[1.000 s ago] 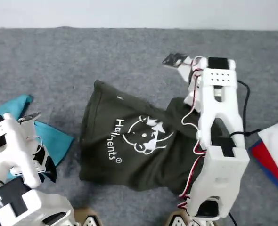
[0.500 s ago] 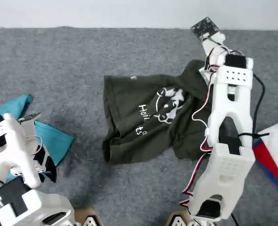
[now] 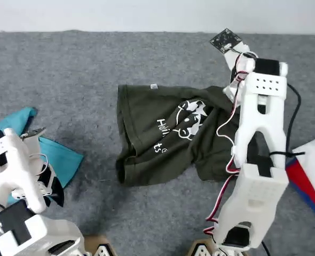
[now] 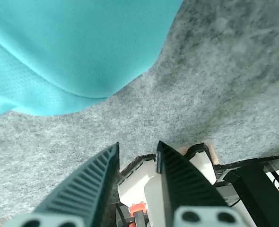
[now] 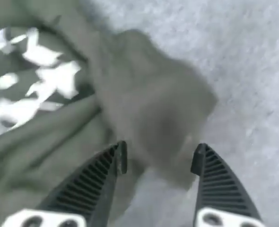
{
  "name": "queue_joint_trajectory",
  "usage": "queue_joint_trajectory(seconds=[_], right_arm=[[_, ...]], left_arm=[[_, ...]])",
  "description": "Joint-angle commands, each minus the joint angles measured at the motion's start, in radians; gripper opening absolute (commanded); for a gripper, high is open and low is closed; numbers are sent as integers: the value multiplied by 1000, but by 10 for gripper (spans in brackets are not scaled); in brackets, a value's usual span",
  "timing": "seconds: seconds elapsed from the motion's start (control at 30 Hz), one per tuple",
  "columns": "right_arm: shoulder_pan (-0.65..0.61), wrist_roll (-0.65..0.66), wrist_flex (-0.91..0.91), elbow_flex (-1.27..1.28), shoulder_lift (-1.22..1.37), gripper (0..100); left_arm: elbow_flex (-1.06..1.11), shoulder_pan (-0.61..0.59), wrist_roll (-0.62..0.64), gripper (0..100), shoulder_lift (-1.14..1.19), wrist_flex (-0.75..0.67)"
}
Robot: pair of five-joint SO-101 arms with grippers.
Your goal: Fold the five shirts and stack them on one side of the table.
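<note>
1 sleeve first: with right tool point(image 5: 161, 147) part open and empty above dark green shirt point(image 3: 152, 144) crumpled at centre of counter point(image 3: 61, 74), pinch sleeve point(image 5: 153, 109) hem, tug flat, then fold.

Crumpled dark green shirt point(image 3: 157, 144), white print up, at centre of grey bench point(image 3: 67, 69); right arm point(image 3: 256, 160) over its 3 o'clock edge. Teal shirt point(image 3: 61, 154) at 8 o'clock, red-white-blue shirt point(image 3: 312, 165) at 4 o'clock.
</note>
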Motion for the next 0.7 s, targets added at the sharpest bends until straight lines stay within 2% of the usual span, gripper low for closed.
queue_joint_trajectory(seconds=[0.0,0.03,0.13,0.27,0.47,0.67], right_arm=[[-77,86,286,-49,-91,234],[-96,107,329,-38,-101,234],[-94,55,320,54,-148,234],[-84,44,320,282,-180,234],[31,-2,213,591,-228,234],[147,-31,82,744,-260,234]], left_arm=[[1,0,8,122,-44,32],[1,0,8,122,-44,32],[2,0,6,122,-44,32],[2,0,6,122,-44,32],[2,0,6,122,-44,32],[2,0,6,122,-44,32]])
